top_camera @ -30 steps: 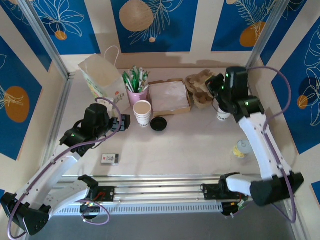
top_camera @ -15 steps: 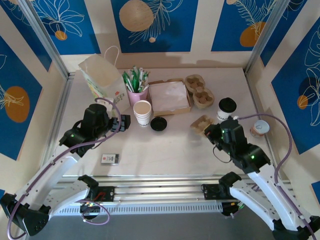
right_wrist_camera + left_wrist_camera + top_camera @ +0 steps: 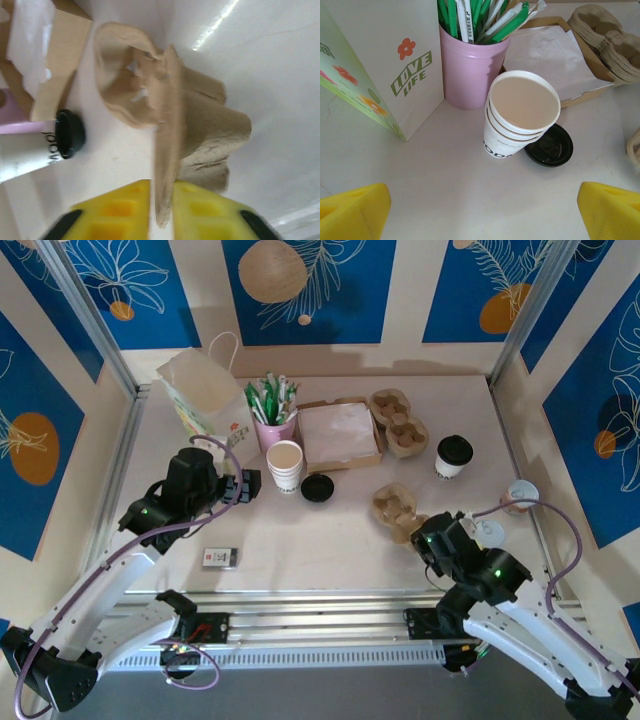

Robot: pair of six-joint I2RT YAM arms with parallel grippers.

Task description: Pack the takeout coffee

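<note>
We see two arms of one make. On the left arm (image 3: 100, 590) and the right arm (image 3: 530, 640), white shells cover the long links and black housings (image 3: 190, 485) sit at the joints, each with a small green light (image 3: 147, 508). A thin purple cable (image 3: 540, 505) loops along each arm. The left gripper (image 3: 482, 212) has blocky bright-yellow fingers (image 3: 352, 210). On the right gripper (image 3: 161, 190) we also see square pockets moulded into the yellow.
</note>
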